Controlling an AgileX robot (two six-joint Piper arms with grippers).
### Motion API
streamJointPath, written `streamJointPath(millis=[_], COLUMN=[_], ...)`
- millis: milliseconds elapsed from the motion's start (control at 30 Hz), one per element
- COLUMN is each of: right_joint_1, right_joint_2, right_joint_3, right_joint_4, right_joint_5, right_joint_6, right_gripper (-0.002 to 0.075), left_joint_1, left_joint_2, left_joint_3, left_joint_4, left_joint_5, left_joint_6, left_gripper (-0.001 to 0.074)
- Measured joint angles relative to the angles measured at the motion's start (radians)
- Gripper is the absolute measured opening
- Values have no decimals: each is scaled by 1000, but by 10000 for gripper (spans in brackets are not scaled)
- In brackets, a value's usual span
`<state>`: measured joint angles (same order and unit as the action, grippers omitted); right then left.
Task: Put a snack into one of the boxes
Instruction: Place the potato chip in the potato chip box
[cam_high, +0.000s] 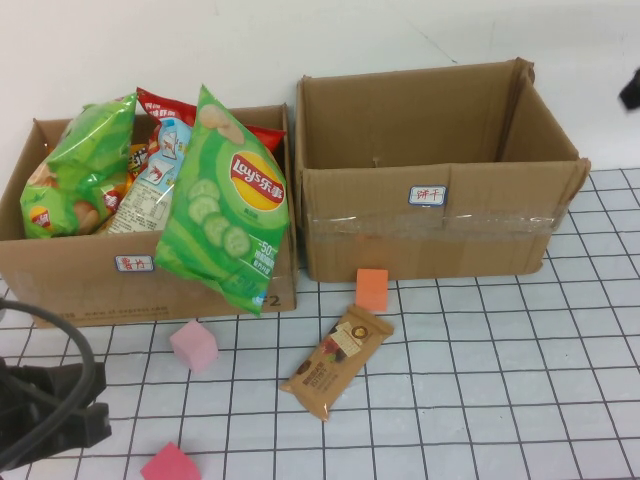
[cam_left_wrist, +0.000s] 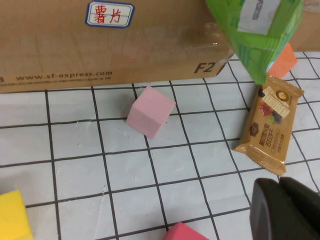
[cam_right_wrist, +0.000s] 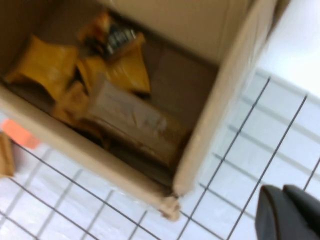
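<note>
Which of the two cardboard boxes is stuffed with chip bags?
The left box: green Lay's bags poke above its rim. The right box holds packets low inside.

1. Two boxes stand side by side at the back of your bench (cam_high: 520, 400): the left box (cam_high: 60, 275) and the right box (cam_high: 440, 240).
2. A chip bag (cam_high: 225, 215) leans over the left box's front wall.
3. The snack bar (cam_high: 337, 361) lies before the gap between the boxes.
4. One cube (cam_high: 372, 289) sits just behind the bar, another cube (cam_high: 193, 345) to its left.
5. Your left gripper (cam_left_wrist: 285, 207) hangs near the front-left corner; your right gripper (cam_right_wrist: 290, 215) is beside the right box's outer corner.
</note>
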<state>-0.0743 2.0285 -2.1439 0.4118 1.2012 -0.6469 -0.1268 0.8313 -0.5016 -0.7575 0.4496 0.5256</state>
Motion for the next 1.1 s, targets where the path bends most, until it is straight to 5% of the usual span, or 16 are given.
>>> streamJointPath(millis=[267,500,667,800,1100], right_joint_1=[27,240,393,466,498], right_joint_2=[-153,-220,-278,-330,-350], right_joint_3=[0,79,272,517,901], right_joint_4=[103,47,-6,-14,248], right_joint_5=[12,12,-1,-188,-483], right_joint_6=[-48,-65,-67,-76,-252], right_gripper=[-1,-1,-1,-1,-1], left_joint_1=[0,0,0,0,0], left_joint_2=[0,0,0,0,0], left_joint_3=[0,0,0,0,0], left_joint_4=[-80,-162,-167,-167,-158], left_joint_5=[-49,-95,-95,-93,-57], left_joint_6=[23,73,103,111,184], left_gripper=[-1,-1,-1,-1,-1])
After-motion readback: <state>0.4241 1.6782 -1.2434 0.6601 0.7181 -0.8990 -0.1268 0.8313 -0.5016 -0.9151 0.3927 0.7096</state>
